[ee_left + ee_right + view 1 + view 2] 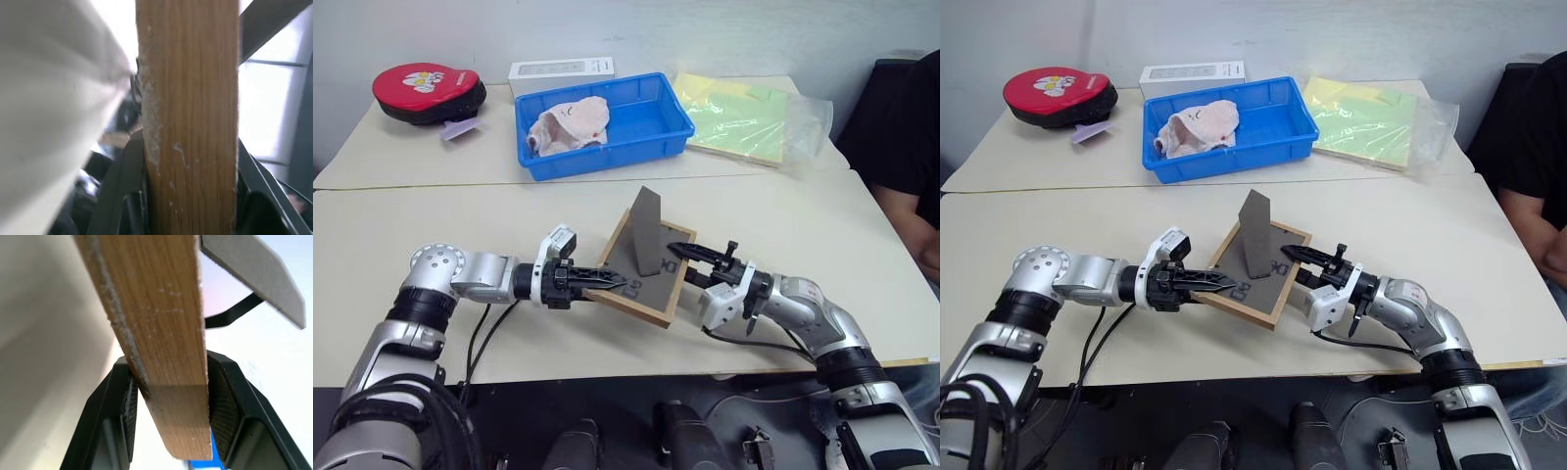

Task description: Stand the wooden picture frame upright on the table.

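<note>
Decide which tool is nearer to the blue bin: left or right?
Right. The right tool grips the wooden picture frame's edge closer to the blue bin; the left tool grips the edge farther away.

Silver arms with black joints; black cables; black-fingered left gripper (610,285)

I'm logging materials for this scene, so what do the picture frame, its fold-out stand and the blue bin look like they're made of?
The wooden picture frame: light, unvarnished-looking wood, with visible grain and rough, whitish edges. Its fold-out stand: a thin, matte dark grey sheet, probably card or fibreboard; the look leaves it open. The blue bin: smooth, slightly glossy moulded plastic with a rolled rim.
</note>
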